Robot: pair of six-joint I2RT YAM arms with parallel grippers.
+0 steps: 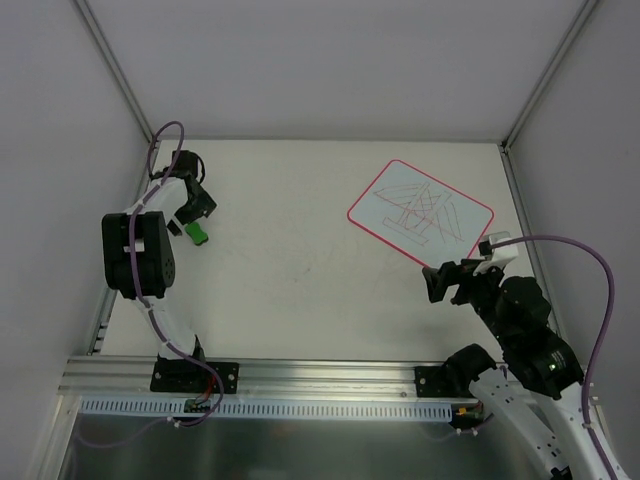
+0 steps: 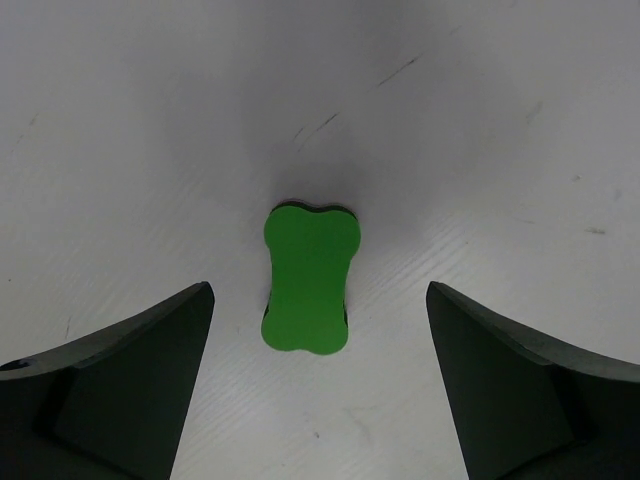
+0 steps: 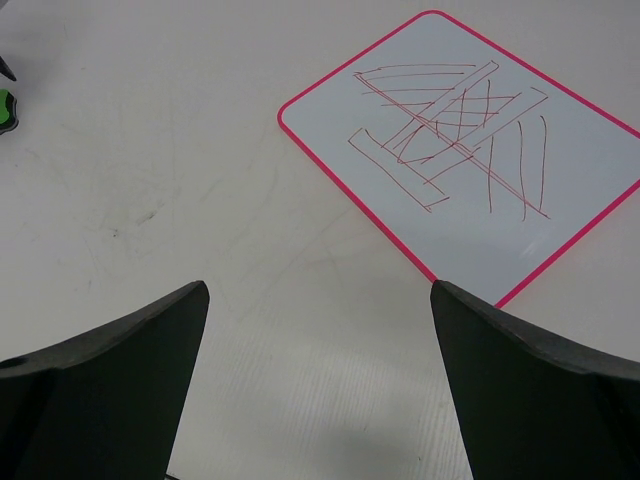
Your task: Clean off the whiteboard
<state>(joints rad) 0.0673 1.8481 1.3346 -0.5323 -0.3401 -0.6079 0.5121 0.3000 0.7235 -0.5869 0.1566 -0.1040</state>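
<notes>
Right wrist view: whiteboard [image 3: 470,150] runs off the right edge, one corner lost. Green block [image 3: 6,110] clipped at the left edge, only a sliver shows. Top view: same block too small to read its shape. My right arm [image 1: 530,340] leaves frame at the bottom corner.

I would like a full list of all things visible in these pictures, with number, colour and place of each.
whiteboard: one, pale with red border, flat on the table's far right
scribbles: many, red and dark, on the whiteboard
green block: one, green, table's far left
table: one, white, faintly marked
metal rail: one, silver, near edge
cables: two, purple, one along each arm
left gripper: one, black, open, over the green block, not touching it
right gripper: one, black, open, empty, near the whiteboard
</notes>
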